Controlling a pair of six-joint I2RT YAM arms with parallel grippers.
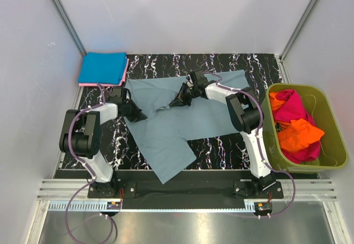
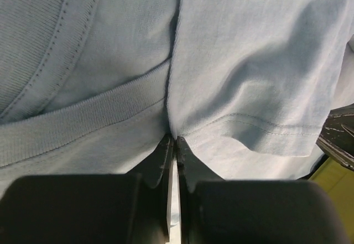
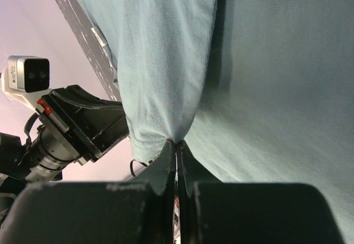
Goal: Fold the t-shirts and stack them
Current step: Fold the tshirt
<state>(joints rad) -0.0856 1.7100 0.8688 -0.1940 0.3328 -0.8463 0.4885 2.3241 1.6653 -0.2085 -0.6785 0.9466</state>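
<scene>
**Grey shirt (image 1: 182, 125) spread mid-table, pinched by both grippers, far sleeve folded in.**

It lies open on the table (image 1: 232, 147), one sleeve pointing toward the near edge. A folded blue shirt (image 1: 102, 67) on a pink one (image 1: 94, 83) sits at the far left corner, so two look done. Magenta (image 1: 290, 108) and orange (image 1: 296, 133) shirts lie crumpled in the tub (image 1: 332, 151), so most of the job is left. The left gripper (image 2: 175, 139) reaches in low from the left, jaws nipped together on a ridge of cloth beside the collar. The right gripper (image 3: 177, 143) stretches across from the right, jaws likewise closed on the hem of the folded-in sleeve.
</scene>
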